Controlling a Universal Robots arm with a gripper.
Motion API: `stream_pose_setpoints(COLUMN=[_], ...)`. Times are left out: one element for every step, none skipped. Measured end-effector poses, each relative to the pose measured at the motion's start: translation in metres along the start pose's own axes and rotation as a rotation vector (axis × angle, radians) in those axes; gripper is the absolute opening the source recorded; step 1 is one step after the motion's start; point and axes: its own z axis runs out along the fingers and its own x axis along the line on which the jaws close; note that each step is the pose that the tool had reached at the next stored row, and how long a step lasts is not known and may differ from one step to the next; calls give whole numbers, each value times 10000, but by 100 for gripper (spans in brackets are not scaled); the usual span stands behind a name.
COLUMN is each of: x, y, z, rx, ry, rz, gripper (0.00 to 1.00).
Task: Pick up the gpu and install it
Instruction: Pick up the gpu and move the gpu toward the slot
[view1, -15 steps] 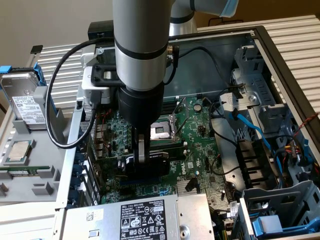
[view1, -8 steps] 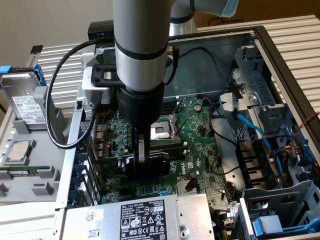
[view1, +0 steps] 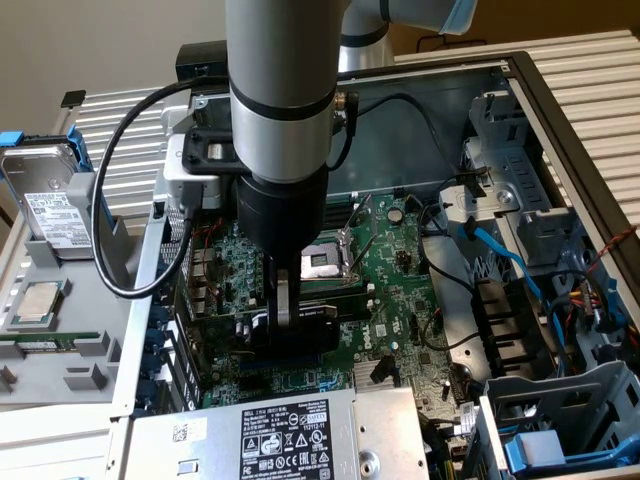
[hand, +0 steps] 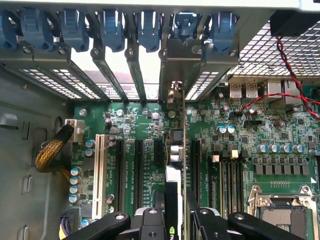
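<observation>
Here, the gpu (hand: 175, 165) is held edge-on by the gripper (hand: 175, 220), closed across its upper edge, directly above the motherboard (hand: 145, 120). The card is judged light, stiff and fragile, best gripped by its board edges.

The arm (view1: 282, 60) is a thick cylinder of brushed silver metal ringed by a narrow dark seam, with a light blue joint cap (view1: 455, 14) at its upper link. Below the silver section sits a matte black cylindrical wrist housing (view1: 283, 215). A black bracket carrying a silver-grey camera module (view1: 205, 158) is bolted to its side, and a thick black cable (view1: 125, 225) loops out from there. The gripper (hand: 176, 220) has glossy black linkage bars joined by round silver screws, and a narrow silver-edged finger (view1: 287, 300).
</observation>
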Motion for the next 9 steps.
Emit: stream_pose_setpoints(x=[0,0,0,0,0,0,0,0,0], y=[0,0,0,0,0,1,1,1,1], z=[0,0,0,1,4,7,8,9,9], rx=[0,0,0,0,4,8,10,12,13], ry=[0,-1,0,0,-2,-2,-2,-1,-1], rz=[0,0,0,0,0,0,0,0,0], gripper=[27,27,27,27,27,27,27,27,27])
